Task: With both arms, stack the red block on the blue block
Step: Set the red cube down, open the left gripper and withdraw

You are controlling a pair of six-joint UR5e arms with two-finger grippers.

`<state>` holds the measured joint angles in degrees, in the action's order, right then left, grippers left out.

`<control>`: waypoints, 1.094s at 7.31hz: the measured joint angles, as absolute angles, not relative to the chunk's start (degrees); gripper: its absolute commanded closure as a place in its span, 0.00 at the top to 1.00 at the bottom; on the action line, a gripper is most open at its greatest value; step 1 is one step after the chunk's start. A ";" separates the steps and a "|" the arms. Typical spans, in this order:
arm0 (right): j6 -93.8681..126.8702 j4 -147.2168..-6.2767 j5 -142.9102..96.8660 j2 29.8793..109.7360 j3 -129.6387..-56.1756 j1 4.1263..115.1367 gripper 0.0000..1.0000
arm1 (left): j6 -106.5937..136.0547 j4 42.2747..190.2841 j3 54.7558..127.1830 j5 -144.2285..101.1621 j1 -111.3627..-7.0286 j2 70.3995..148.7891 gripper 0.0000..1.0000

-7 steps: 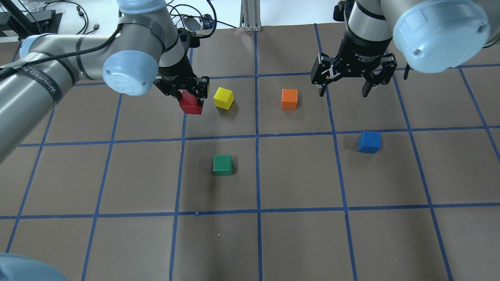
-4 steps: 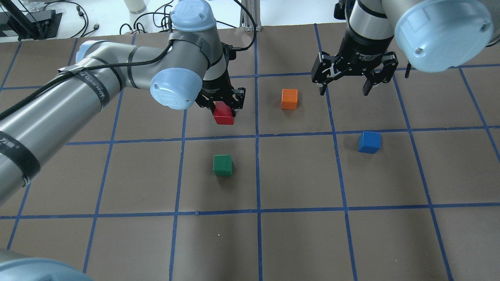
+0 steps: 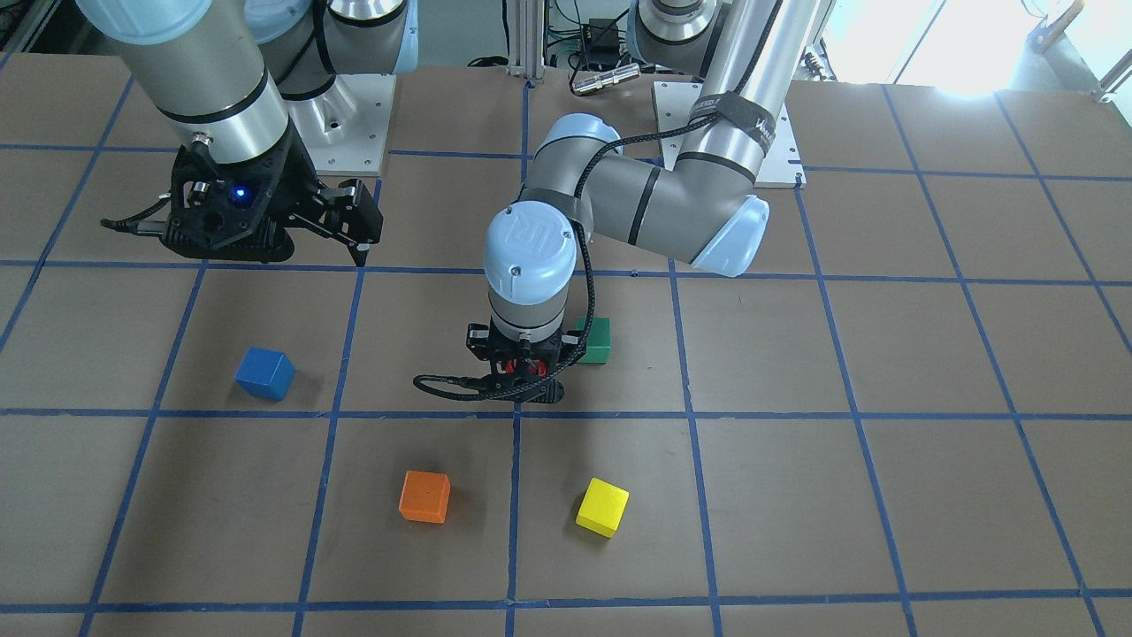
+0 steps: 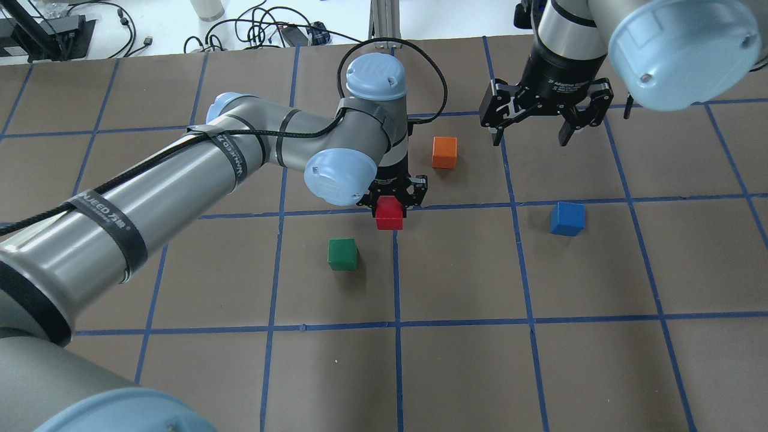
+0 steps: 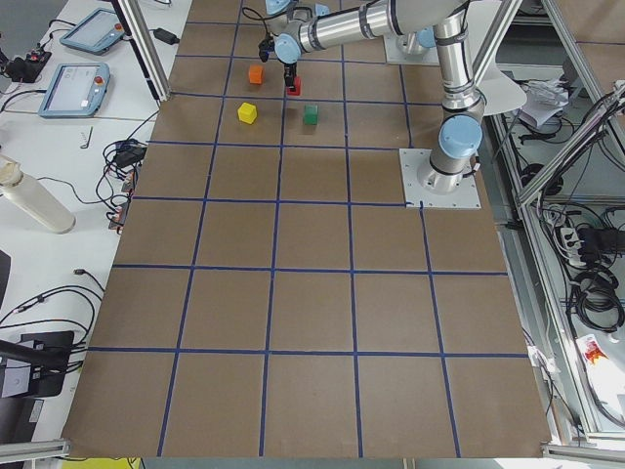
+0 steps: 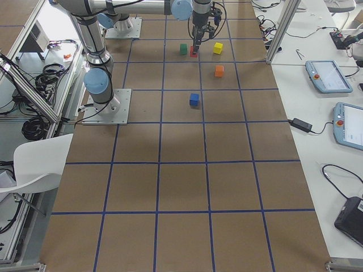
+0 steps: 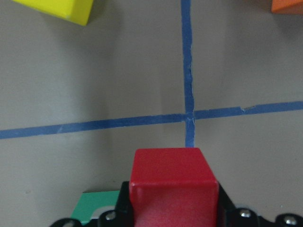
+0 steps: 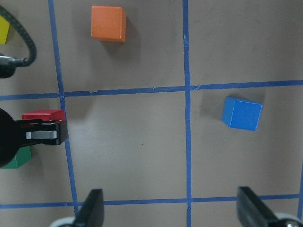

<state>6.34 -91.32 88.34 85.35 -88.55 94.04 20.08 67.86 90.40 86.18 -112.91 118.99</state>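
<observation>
My left gripper (image 4: 391,201) is shut on the red block (image 4: 389,213) and holds it over a tape crossing near the table's middle. The block also shows in the left wrist view (image 7: 173,184) between the fingers, and in the right wrist view (image 8: 43,115). The blue block (image 4: 567,218) sits alone on the table to the right; it also shows in the front view (image 3: 264,373) and the right wrist view (image 8: 242,114). My right gripper (image 4: 528,137) is open and empty, hovering beyond the blue block, well above the table.
A green block (image 4: 342,254) lies just left of and nearer than the red one. An orange block (image 4: 444,152) lies beyond it. A yellow block (image 3: 602,507) is hidden under my left arm in the overhead view. Blue tape lines grid the brown table (image 4: 456,372).
My left arm has carried the red block to the right and nearer, from beside the yellow block to the central tape crossing. The right gripper has stayed still and open.
</observation>
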 measured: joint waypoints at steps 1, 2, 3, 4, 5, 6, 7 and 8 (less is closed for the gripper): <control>6.33 -91.32 88.35 85.48 -88.64 94.04 1.00 | 22.04 66.87 90.45 84.67 -113.91 119.88 0.35; 6.33 -91.30 88.35 85.58 -88.69 94.04 1.00 | 23.34 66.14 90.49 83.56 -114.66 120.67 0.40; 6.33 -91.26 88.37 85.64 -88.69 94.04 1.00 | 23.89 65.37 90.51 83.09 -115.17 121.49 0.41; 6.33 -91.24 88.37 85.67 -88.71 94.04 1.00 | 24.11 64.16 90.51 82.88 -115.45 122.32 0.79; 6.33 -91.23 88.40 85.69 -88.74 94.04 1.00 | 24.02 63.07 90.48 82.81 -115.59 123.00 1.00; 6.33 -91.23 88.41 85.69 -88.78 94.04 1.00 | 23.70 62.39 90.34 82.84 -115.63 123.41 1.00; 6.36 -91.24 88.38 85.69 -88.87 94.04 1.00 | 23.43 62.18 90.08 82.89 -115.57 123.23 1.00; 6.49 -91.27 88.31 85.69 -88.98 94.04 1.00 | 23.14 62.31 89.99 82.98 -115.30 122.35 1.00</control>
<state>6.49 -91.27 88.31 85.69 -88.98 94.04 23.14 62.31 89.99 82.98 -115.30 122.35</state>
